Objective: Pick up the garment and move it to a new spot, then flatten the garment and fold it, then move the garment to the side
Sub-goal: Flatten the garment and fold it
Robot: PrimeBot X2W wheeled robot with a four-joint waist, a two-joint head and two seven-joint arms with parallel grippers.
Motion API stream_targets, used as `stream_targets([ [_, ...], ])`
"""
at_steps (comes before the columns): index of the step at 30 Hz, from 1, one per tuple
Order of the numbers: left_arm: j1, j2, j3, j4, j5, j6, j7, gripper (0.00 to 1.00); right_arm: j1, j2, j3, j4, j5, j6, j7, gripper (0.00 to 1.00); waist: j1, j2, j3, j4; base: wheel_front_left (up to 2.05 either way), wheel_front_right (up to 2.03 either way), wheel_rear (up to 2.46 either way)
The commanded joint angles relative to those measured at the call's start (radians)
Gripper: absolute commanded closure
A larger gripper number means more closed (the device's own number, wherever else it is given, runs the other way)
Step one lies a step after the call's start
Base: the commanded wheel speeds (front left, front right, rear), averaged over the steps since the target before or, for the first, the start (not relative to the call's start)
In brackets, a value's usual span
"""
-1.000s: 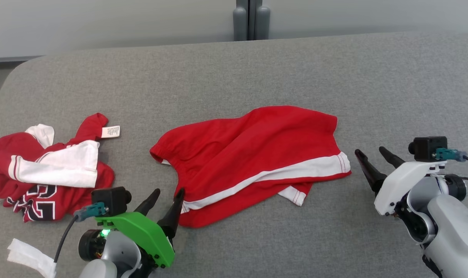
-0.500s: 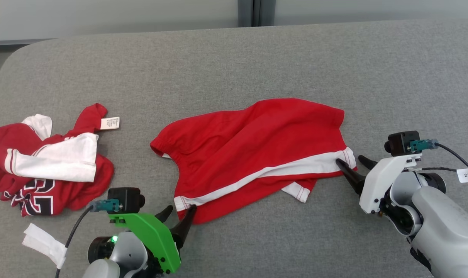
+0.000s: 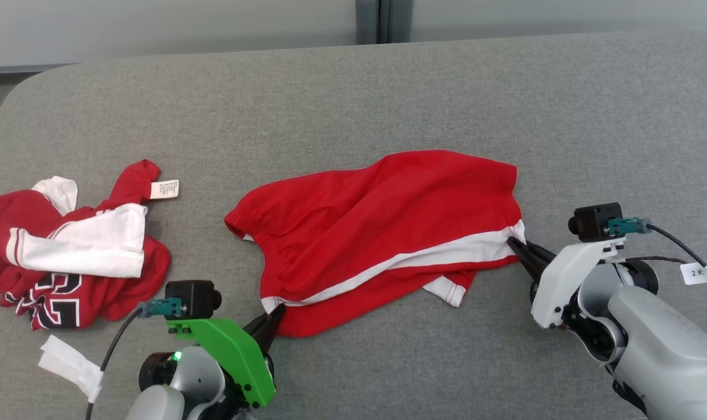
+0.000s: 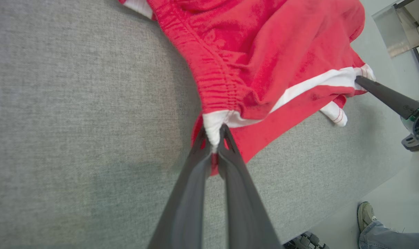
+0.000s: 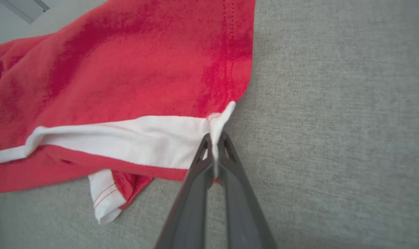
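Shorts (image 3: 382,221) stretched between hands — left hand (image 3: 276,311), right hand (image 3: 514,244) pinching stripe ends.

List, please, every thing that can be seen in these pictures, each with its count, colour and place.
shorts: one, red with a white side stripe, rumpled, middle of the surface
jersey: one, red and white, crumpled, left side of the surface
paper scrap: one, white, near left corner
padded surface: one, grey, under all the garments
person's shoe: one, pale, on the floor beside the surface
left gripper: one, green mount, dark fingers shut on the stripe's waistband end
right gripper: one, white mount, dark fingers shut on the stripe's hem end
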Motion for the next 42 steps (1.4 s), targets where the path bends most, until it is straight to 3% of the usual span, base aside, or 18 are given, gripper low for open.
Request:
stream_targets([
  [1, -0.009, 0.013, 0.001, -0.002, -0.001, -0.004, -0.01, 1.0, -0.017, -0.011, 0.004, -0.007, 0.011, -0.001, -0.027, 1.0, 0.0, 0.0, -0.01, -0.002, 0.0, 0.0, 0.0],
  [12, -0.042, 0.065, 0.017, -0.095, -0.003, -0.01, -0.065, 1.0, -0.028, -0.05, 0.021, -0.13, 0.131, -0.001, -0.17, 1.0, 0.0, 0.0, -0.038, -0.015, 0.0, 0.0, 0.0],
  [19, -0.255, 0.132, 0.007, -0.118, 0.001, -0.013, -0.029, 1.0, -0.137, -0.074, 0.034, -0.233, 0.263, -0.001, -0.175, 1.0, 0.0, 0.0, 0.04, -0.033, 0.0, 0.0, 0.0],
  [25, -0.551, 0.153, -0.05, 0.06, -0.059, -0.014, 0.037, 1.0, -0.338, -0.068, 0.062, -0.189, 0.371, -0.001, -0.114, 1.0, 0.0, 0.0, 0.161, -0.057, 0.0, 0.0, 0.0],
  [31, -0.859, 0.178, -0.071, 0.252, -0.074, -0.015, -0.013, 1.0, -0.59, -0.05, 0.067, -0.089, 0.413, -0.001, -0.113, 1.0, 0.0, 0.0, 0.254, -0.092, 0.0, 0.0, 0.0],
  [42, -1.326, 0.165, -0.046, 0.516, -0.111, -0.012, -0.091, 1.0, -1.005, -0.061, 0.058, 0.085, 0.412, -0.001, -0.149, 1.0, 0.0, 0.0, 0.312, -0.137, 0.0, 0.0, 0.0],
])
